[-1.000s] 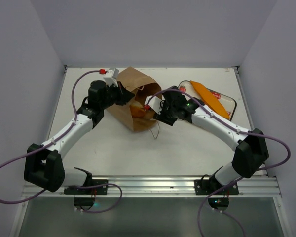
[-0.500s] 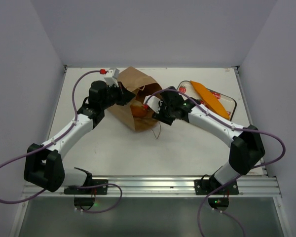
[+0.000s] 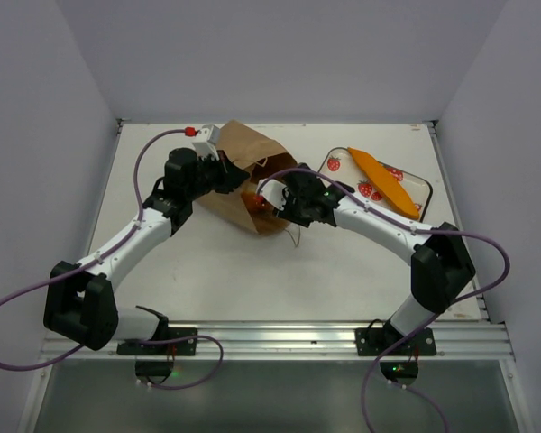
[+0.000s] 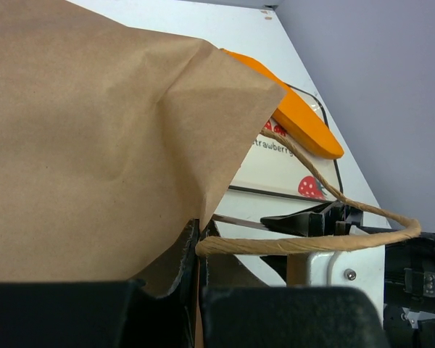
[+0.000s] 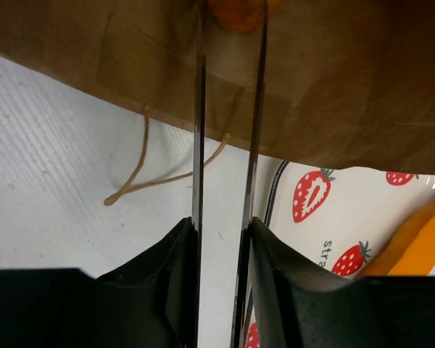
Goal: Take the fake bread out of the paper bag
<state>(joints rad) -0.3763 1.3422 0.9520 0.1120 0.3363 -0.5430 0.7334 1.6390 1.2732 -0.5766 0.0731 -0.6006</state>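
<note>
Overhead, the right gripper [image 3: 260, 200] has pushed deeper into the tall brown kraft paper bag [image 3: 252, 153]. Left wrist: the left gripper [image 4: 199, 284] pinches its rim (mouth held open). Right wrist: the jaws are closing on the orange fake bread [image 5: 235, 10], which is not yet out of the bag; pulling it out remains.

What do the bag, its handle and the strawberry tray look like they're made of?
The paper bag: brown kraft paper, matte, holding sharp creases. Its handle: twisted paper cord, fibrous with a visible spiral. The strawberry tray: smooth white printed surface with a dark rim, probably plastic or coated metal; the look leaves that open.
</note>
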